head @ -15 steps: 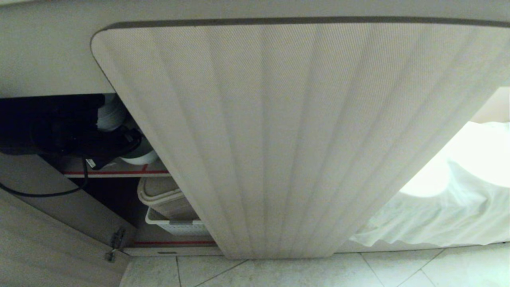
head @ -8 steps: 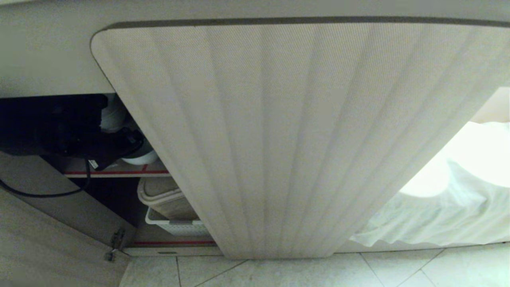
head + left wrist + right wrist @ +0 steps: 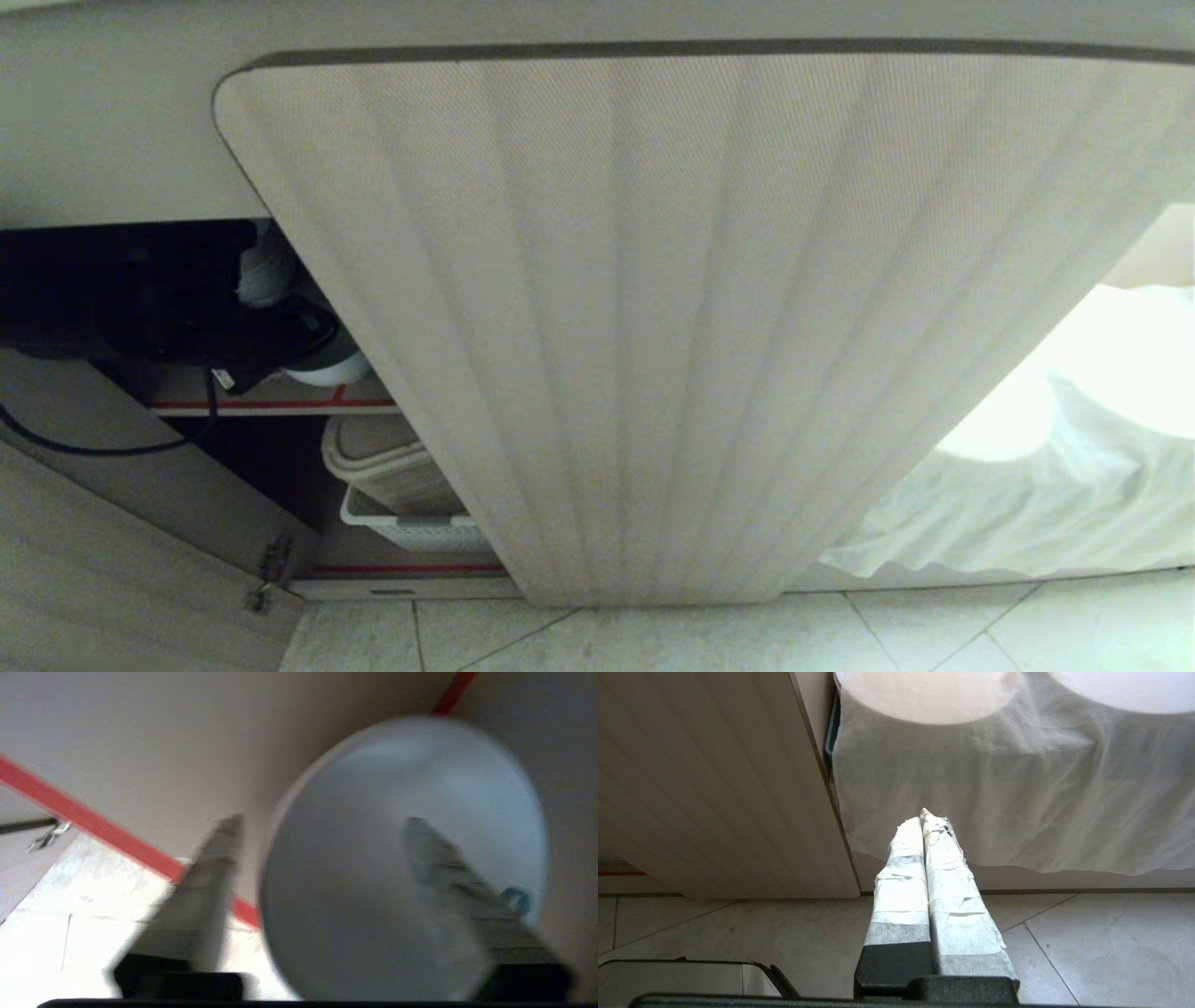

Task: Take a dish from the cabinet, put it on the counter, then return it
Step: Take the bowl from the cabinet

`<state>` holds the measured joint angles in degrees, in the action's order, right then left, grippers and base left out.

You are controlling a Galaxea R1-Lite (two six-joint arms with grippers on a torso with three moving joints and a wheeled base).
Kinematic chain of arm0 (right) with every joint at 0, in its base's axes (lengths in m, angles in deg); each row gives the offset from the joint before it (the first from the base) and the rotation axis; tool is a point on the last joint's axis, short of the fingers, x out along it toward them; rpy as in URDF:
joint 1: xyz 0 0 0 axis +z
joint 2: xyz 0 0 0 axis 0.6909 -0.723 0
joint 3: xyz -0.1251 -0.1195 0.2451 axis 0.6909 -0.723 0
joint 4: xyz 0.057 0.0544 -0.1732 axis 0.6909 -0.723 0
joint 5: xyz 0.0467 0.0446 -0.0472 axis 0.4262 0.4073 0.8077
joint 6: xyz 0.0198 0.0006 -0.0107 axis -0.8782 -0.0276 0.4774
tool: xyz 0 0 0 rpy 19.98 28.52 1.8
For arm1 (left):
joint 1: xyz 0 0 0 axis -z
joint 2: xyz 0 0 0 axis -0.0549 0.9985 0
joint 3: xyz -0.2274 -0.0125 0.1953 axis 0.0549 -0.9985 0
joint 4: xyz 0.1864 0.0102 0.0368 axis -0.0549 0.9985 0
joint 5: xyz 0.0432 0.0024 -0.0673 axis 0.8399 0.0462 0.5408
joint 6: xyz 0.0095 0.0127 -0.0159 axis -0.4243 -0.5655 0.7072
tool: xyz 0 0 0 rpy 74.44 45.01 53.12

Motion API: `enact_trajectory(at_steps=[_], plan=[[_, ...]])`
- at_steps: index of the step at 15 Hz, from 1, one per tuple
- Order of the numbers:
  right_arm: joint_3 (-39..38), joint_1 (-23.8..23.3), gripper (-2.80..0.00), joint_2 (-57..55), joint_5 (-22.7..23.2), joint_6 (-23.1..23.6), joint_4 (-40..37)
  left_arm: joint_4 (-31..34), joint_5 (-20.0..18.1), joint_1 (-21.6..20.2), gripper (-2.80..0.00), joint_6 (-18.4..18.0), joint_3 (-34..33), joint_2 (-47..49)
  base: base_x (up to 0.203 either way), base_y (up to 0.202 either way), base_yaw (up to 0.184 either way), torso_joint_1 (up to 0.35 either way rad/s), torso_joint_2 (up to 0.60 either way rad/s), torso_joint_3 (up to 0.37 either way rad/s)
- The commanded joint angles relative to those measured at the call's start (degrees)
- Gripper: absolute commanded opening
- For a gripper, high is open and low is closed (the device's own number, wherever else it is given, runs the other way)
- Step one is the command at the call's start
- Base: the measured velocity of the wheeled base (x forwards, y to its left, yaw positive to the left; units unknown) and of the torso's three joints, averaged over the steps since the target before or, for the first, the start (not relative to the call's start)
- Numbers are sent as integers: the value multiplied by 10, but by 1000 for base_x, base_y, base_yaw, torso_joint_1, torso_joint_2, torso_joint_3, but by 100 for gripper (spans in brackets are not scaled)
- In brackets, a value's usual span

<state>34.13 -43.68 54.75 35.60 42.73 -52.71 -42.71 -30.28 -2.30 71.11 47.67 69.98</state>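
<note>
Left wrist view: left tool (image 3: 322,826) astride the dish's (image 3: 373,812) rim on the cabinet shelf (image 3: 140,742), one finger inside, narrowed from wide a second ago; grip unconfirmed. Likely picking up. Right tool (image 3: 924,819) pressed together, parked low.

I am in a kitchen: fluted cabinet (image 3: 653,327), shelved crockery (image 3: 322,369) at frame left, tiled floor (image 3: 840,635).
</note>
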Motion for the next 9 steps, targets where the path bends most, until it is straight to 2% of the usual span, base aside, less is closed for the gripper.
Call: enact_trajectory(at_steps=[1,9], plan=[[0,1,-280,0,0,0,0,0,0,-2,-280,2,8,3,0,0,0,0,0,0],[0,0,-280,0,0,0,0,0,0,-3,-280,2,10,2,0,0,0,0,0,0]])
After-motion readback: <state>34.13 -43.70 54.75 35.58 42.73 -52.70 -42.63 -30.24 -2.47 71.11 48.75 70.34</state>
